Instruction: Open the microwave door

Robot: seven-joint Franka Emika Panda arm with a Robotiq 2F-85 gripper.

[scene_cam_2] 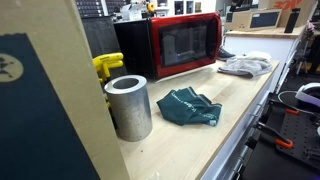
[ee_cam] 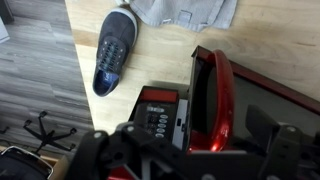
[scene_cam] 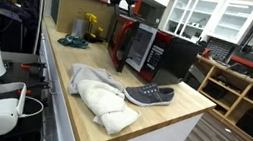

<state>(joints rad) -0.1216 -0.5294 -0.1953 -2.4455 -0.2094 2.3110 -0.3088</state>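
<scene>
Wooden countertop (scene_cam: 67, 62) carries the microwave (scene_cam: 174, 55) toward its far end. Its door (ee_cam: 215, 95) stands swung partway out, likely so the arm can push it wider. Above it the gripper (ee_cam: 190, 160) hovers, jaws apart and holding nothing. A grey cloth (scene_cam: 97, 97) and a shoe (scene_cam: 148, 94) lie nearby, seemingly outside the door's swing.

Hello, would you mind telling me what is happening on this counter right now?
A robot's pincer hovers over the microwave on the wooden counter, open and holding nothing. The door stands partly open. A shoe and a pale cloth lie nearby on the counter.
</scene>
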